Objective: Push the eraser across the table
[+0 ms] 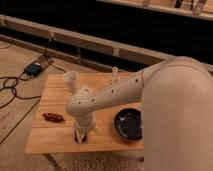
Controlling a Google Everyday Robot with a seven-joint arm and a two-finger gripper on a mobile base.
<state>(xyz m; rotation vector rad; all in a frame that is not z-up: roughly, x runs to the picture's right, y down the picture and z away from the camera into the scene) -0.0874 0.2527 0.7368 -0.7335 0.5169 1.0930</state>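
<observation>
The light wooden slatted table (55,90) fills the middle of the camera view. My white arm reaches from the right down to the table's front middle. My gripper (81,135) points down there, right over the small black eraser (80,138), which shows only as a dark patch between and under the fingertips near the front edge. Most of the eraser is hidden by the gripper.
A dark bowl (128,125) sits on the table to the right of the gripper. A reddish-brown elongated object (52,117) lies at the left. A pale cup (71,78) and a small white bottle (114,73) stand at the back. Cables and a black box (34,68) lie on the floor at left.
</observation>
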